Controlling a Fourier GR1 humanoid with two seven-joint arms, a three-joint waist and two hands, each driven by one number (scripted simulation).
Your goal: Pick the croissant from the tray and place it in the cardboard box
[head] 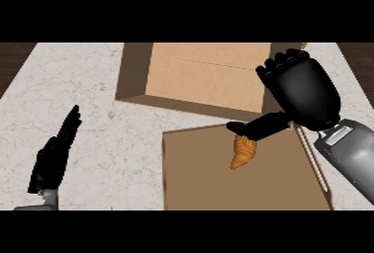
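The right hand (303,89) comes in from the lower right of the head view on its grey forearm (350,158) and hangs over the near right corner of the cardboard box (197,74). Its fingers are curled at the top, above the right wall of the box, and its thumb points down and to the left. The thumb tip touches the upper end of the croissant (243,152). The croissant shows below that thumb, long and orange, with its lower tip turned a little to the left. The hand hides the fingertips, so I cannot tell whether it is pinched between the thumb and the fingers, or whether it is lying on the tray.

The croissant is seen against the tray (241,188), in its upper middle part, and not yet in the box. The tray is a flat brown board with a thin pale rim on its right side. It lies on the marble surface (110,148), just in front of the box, and their edges are very near each other.

The box is open, with brown walls and a light brown floor.

The left hand (55,153) rests at the lower left, open, with straight fingers pointing up, well apart from the tray.
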